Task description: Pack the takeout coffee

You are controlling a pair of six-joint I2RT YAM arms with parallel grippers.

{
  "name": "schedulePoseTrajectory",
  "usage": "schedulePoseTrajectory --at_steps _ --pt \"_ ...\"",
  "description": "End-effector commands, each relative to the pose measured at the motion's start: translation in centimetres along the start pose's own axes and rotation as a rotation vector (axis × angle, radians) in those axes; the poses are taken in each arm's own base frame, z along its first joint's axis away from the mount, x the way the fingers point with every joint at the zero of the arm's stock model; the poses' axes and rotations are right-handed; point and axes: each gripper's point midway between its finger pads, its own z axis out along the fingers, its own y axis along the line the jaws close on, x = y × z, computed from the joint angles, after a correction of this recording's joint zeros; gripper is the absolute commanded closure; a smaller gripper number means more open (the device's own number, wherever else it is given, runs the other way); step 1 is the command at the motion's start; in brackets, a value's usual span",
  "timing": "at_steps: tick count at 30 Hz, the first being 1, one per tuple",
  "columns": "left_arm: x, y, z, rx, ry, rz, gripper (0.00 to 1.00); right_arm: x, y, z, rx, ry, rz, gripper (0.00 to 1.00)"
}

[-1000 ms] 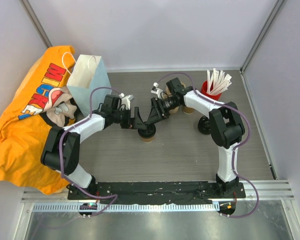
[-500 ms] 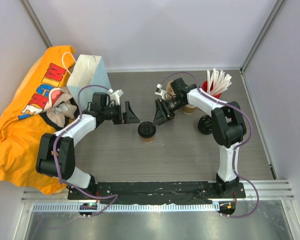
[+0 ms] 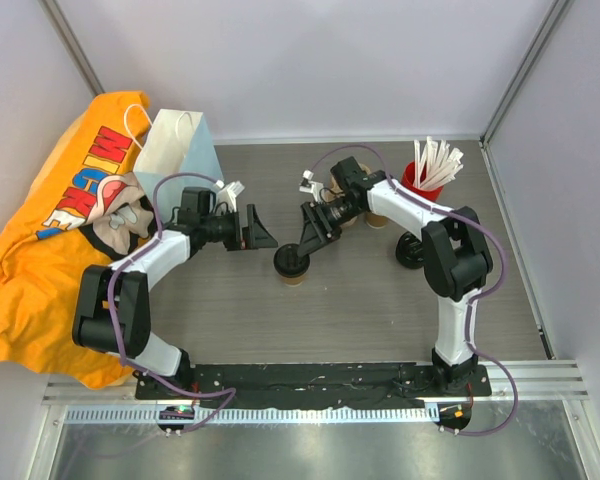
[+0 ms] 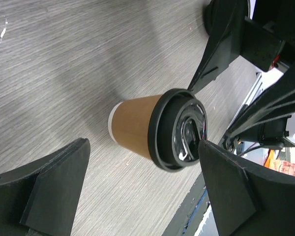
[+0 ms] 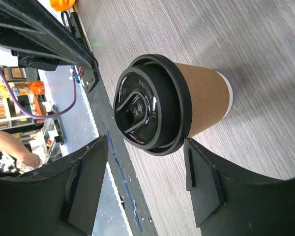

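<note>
The takeout coffee (image 3: 292, 264), a brown paper cup with a black lid, stands upright in the middle of the table. It also shows in the left wrist view (image 4: 135, 128) and the right wrist view (image 5: 205, 101). My left gripper (image 3: 256, 233) is open and empty, a short way to the cup's upper left, jaws facing it (image 4: 142, 196). My right gripper (image 3: 311, 238) is open and empty, just to the cup's upper right. In the right wrist view (image 5: 145, 189) the lid sits just ahead of its spread jaws. The right gripper touches the cup's lid.
A white paper bag (image 3: 176, 152) stands at the back left against an orange cloth (image 3: 35, 250). Brown lidless cups (image 3: 377, 216), a red cup of white sticks (image 3: 426, 170) and loose black lids (image 3: 410, 250) sit at the back right.
One second ago both grippers were at the cup. Both pulled away, the left staying back to the left. The right has since come back close to the cup. The cup stayed put.
</note>
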Motion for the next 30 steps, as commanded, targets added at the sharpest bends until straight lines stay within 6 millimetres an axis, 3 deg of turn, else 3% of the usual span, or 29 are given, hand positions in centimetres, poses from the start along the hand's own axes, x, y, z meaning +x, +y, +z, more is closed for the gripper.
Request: schedulePoseTrajectory --at_steps 1,11,21,30 --pt "-0.3 -0.2 -0.1 0.015 -0.020 0.038 0.04 -1.2 1.2 0.1 0.030 -0.033 -0.052 0.31" --pt "0.5 1.6 0.3 -0.048 0.007 0.034 0.12 -0.8 -0.3 -0.7 0.155 -0.039 -0.094 0.31" --pt "0.8 1.9 0.4 -0.053 0.016 0.031 0.16 -0.4 -1.2 -0.3 0.193 -0.012 -0.105 0.31" --pt "1.5 2.2 0.6 -0.051 0.042 0.019 0.21 -1.7 -2.0 0.0 0.224 -0.014 -0.126 0.30"
